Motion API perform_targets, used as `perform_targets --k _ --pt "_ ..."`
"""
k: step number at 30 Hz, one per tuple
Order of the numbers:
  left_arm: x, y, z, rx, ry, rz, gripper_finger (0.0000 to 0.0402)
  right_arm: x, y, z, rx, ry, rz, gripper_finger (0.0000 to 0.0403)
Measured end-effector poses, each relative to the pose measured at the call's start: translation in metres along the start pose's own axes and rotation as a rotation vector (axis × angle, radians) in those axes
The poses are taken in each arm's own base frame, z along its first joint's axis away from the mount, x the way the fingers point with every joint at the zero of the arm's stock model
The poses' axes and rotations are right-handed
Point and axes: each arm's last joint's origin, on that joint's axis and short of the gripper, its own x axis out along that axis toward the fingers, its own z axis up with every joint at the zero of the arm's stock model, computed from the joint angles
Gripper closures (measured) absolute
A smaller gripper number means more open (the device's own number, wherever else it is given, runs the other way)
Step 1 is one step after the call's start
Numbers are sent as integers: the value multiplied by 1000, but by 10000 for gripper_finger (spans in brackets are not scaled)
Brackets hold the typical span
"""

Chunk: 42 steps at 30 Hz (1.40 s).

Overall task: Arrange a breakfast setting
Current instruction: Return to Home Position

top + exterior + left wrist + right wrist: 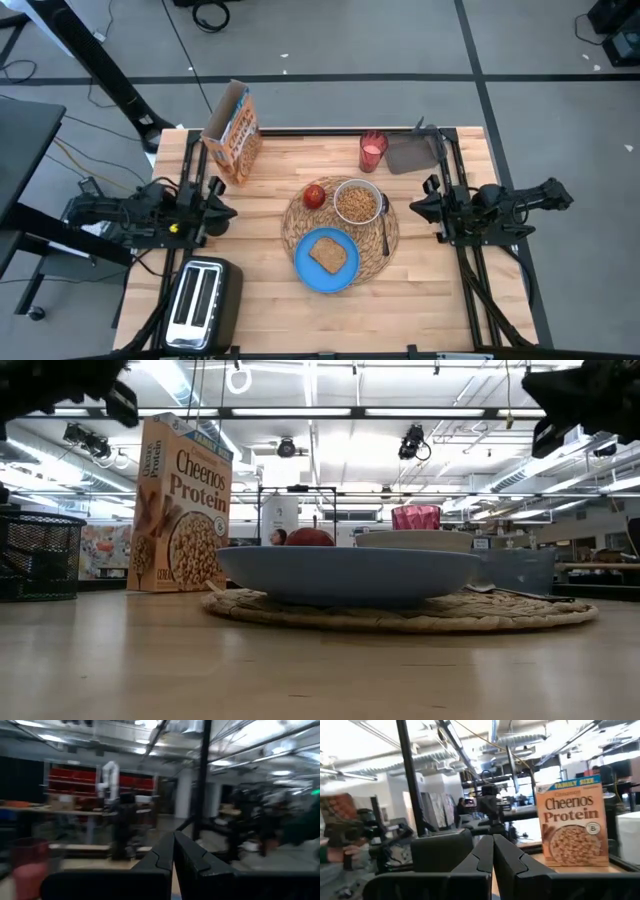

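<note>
A round woven placemat lies mid-table. On it sit a blue plate with a toast slice, a small white bowl of cereal, a red apple and a metal spoon at its right rim. The orange Cheerios box stands upright at the far left, and the pink drink glass stands behind the mat. My left gripper is shut at the table's left edge. My right gripper is shut at the right edge. Both hang above the table and hold nothing.
A toaster stands at the near left corner. A grey see-through bin stands at the far right, beside the glass. A black mesh basket shows at the left in the low view. Bare wood lies in front of the mat.
</note>
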Motion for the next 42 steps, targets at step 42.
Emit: perform_targets --k 42 --pt "-15 18 -42 166 256 169 383 3 -9 -34 39 383 119 375"
